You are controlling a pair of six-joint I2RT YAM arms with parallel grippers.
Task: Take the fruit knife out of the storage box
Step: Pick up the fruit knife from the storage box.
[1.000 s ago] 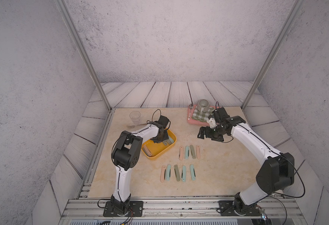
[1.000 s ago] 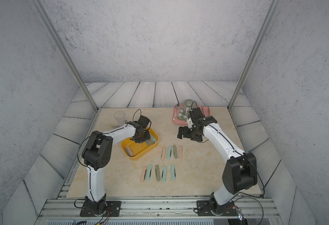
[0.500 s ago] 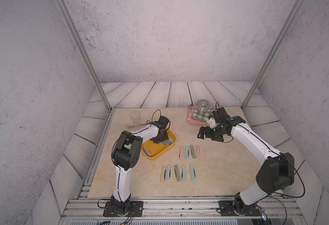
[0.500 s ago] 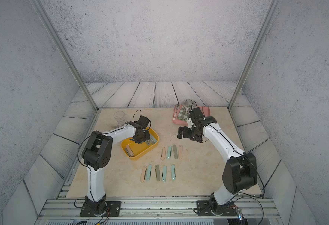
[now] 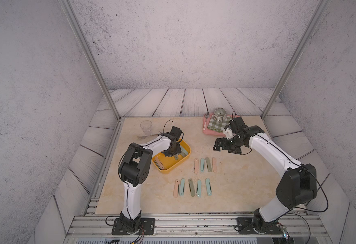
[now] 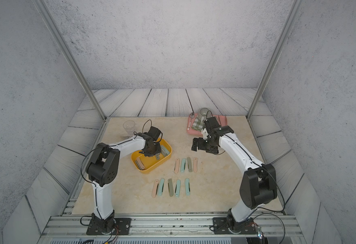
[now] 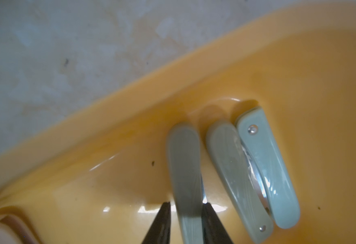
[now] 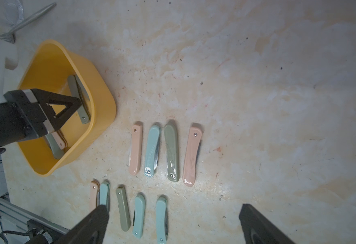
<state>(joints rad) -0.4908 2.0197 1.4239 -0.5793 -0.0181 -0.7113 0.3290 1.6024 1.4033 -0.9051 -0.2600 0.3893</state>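
Left hand (image 7: pixel 186 208) is down inside the yellow-orange plastic storage box (image 5: pixel 167 170). It is set narrow, with its black fingers (image 7: pixel 162 221) closed on either side of an olive-green folding fruit knife (image 7: pixel 185 169). I can't tell whether the knife is clear of the box floor.

In the way:
- An olive folding knife (image 7: pixel 234 173) and a pale teal one (image 7: pixel 267 169) lie just beside the held knife, touching each other, with their tips against the curved box wall (image 7: pixel 172 84).
- A pink knife and an olive knife (image 8: pixel 56 143) sit at the other end of the box, partly under the left hand.

Outside the box, on the beige marble table (image 5: pixel 246 179):
- A row of four folded knives (image 5: pixel 204 164) lies close to the box's side.
- A row of five (image 5: pixel 192 187) lies nearer the robot's base.
- A clear plastic cup (image 5: pixel 146 126) and a metal fork (image 5: pixel 143 137) sit past the left arm, near the table's edge.
- A flat pink tray (image 5: pixel 209 132) holding a striped mug (image 5: pixel 219 114), a checked cloth (image 5: pixel 215 125) and a spoon (image 5: pixel 206 120) sits at the far edge.

Right hand (image 5: pixel 219 145) hangs over the table near the tray with its fingers spread wide, holding nothing.

Open room: there is bare table on the right of both knife rows and between the box and the tray. The strip between the box and the four-knife row is thin.
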